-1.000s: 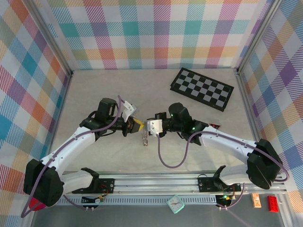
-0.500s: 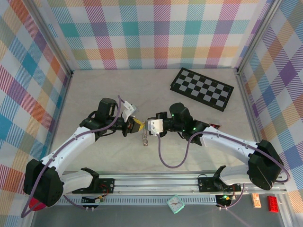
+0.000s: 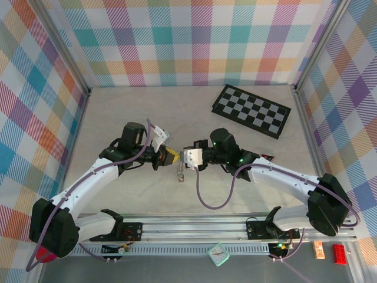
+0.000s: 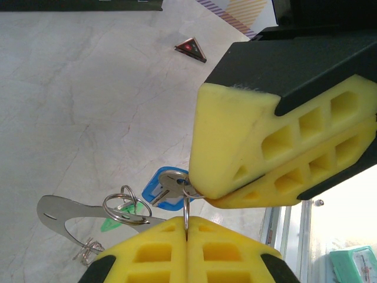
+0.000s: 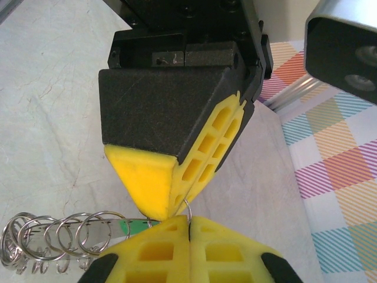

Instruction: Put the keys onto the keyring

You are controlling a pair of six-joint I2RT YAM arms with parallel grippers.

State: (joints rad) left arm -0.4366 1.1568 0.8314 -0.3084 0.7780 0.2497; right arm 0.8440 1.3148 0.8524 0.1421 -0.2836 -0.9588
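The job looks to be mid-way, at the threading step itself. Both arms meet above the middle of the pale stone-patterned table (image 3: 118, 118), and the work hangs in the air between them rather than lying on it. The left hand (image 4: 187, 231) is closed, its yellow foam fingers pressed together on a thin silvery wire ring (image 4: 186, 209) that runs straight into the seam between them. The right hand (image 5: 189, 233) is likewise closed, tip to tip with the left, and a second wire ring disappears into its seam. From that ring hangs a small silver key with a blue plastic head (image 4: 159, 194). Just beside and below it is the large flat grey metal hoop (image 4: 65, 207), carrying a row of small silvery split rings (image 5: 59, 236), with a green plastic key head (image 4: 113, 224) at its edge. So the green key seems already hung, and the blue one is probably the one being worked on. Whether its ring has passed onto the hoop cannot be told, as the fingers hide the join. A small red triangular piece (image 4: 191, 49) lies on the table well apart, possibly a key left to add.
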